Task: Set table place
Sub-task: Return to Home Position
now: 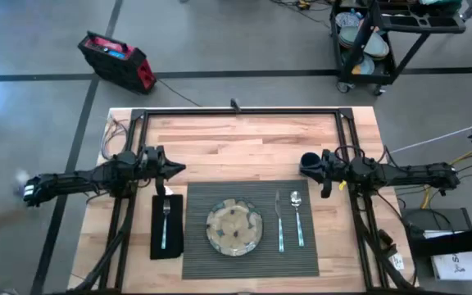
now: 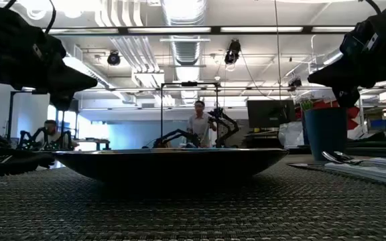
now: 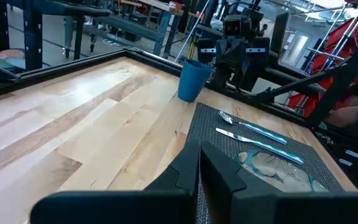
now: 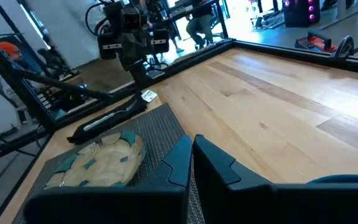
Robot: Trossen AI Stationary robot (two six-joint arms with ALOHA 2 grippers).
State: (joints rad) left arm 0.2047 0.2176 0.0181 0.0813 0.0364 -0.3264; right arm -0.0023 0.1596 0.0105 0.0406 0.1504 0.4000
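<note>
Currently the table place is laid at the near middle of the table. The placemat carries the plate at its centre, with the knife and spoon to the plate's right. The napkin lies just beside the mat's left edge with the fork on it. All three utensils have their long axes running near-to-far.

The left gripper has its fingers together and holds nothing. It hangs above the bare wood just beyond the napkin's far end and points across the table toward the right arm.

The right gripper is likewise closed and empty. It points back toward the left arm, with the cup just beside it. The cup stands upright on wood off the mat's far right corner.

Critical relation: the cup lies inboard of the right gripper and close to its side. Judged from this, the right arm's retreat should run outward along its own axis, away from the cup, with no sideways sweep. The left arm has no such constraint from the flat napkin.
</note>
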